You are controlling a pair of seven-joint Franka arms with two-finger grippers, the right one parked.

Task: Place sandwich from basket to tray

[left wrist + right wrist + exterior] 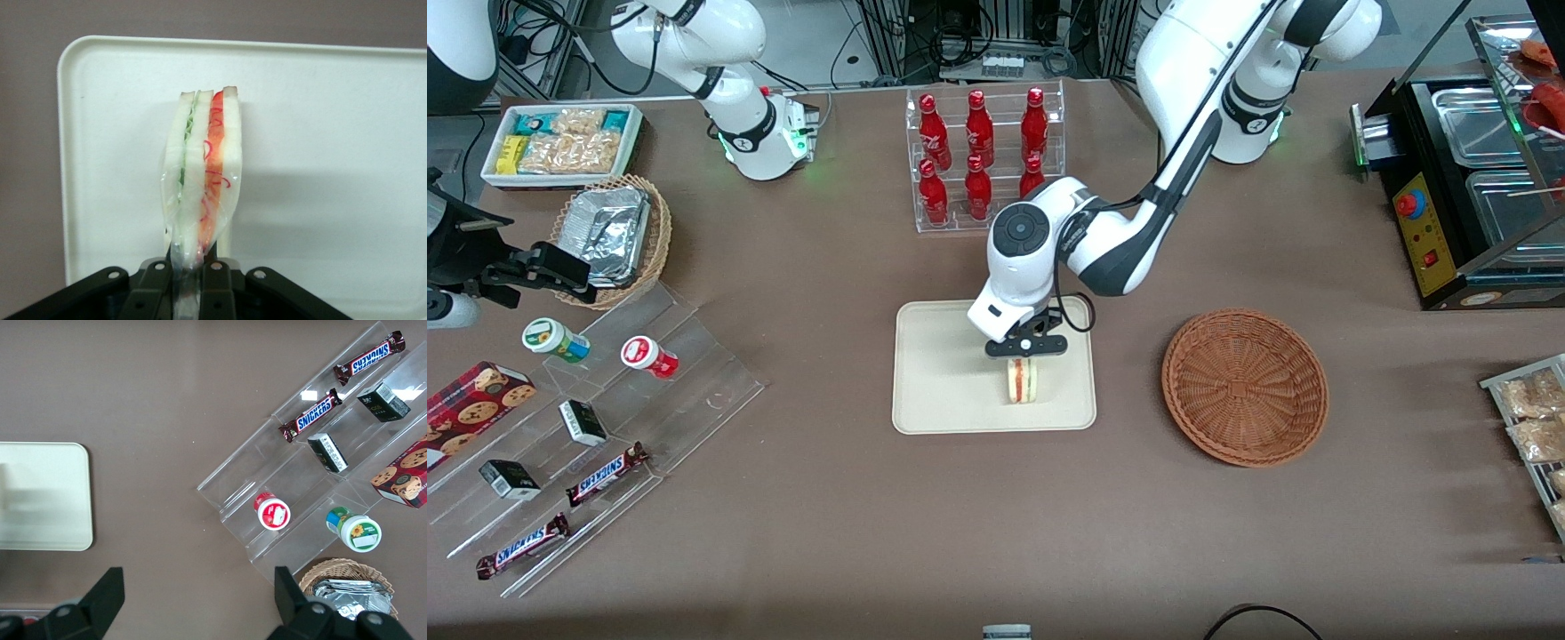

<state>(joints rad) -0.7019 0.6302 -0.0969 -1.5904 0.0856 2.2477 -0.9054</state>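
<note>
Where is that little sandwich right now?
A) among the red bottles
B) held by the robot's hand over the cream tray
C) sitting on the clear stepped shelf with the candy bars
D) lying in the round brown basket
B: the hand is shut on the sandwich, holding it on edge over the tray, while the basket holds nothing.

Cameras: one high front view, two wrist views looking down.
Front takes in the whole table. Left wrist sits close over the gripper, sandwich and tray. Right wrist, higher, shares the tray's corner.
</note>
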